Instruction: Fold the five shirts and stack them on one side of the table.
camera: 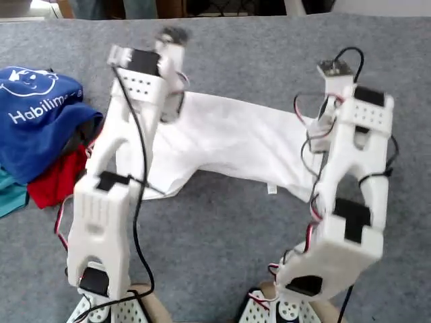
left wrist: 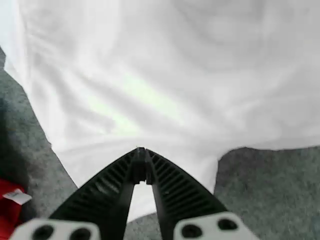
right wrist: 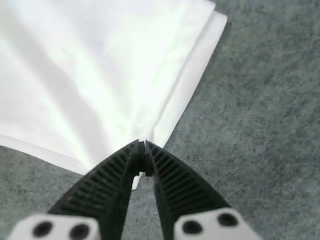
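On grey felt (camera: pixel 222 222), creased white shirt (camera: pixel 229 141), ribbed left fingers (left wrist: pixel 112 185) closed above it and right fingers (right wrist: pixel 112 180) pinching its edge

From where I'm standing, a shirt (camera: pixel 229 141) is lying stretched across the middle of the surface (camera: pixel 222 235), running from the left arm (camera: pixel 111 182) over to the right arm (camera: pixel 357 182). The left end effector (left wrist: pixel 141 151) is sitting at the shirt's left end, pinched together above the cloth there. The right end effector (right wrist: pixel 142 145) is sitting at the shirt's right end, pinched together on its edge. A pile of shirts (camera: pixel 40 128) is resting at the left edge of the surface, just beside the left arm and near the stretched shirt's left end.
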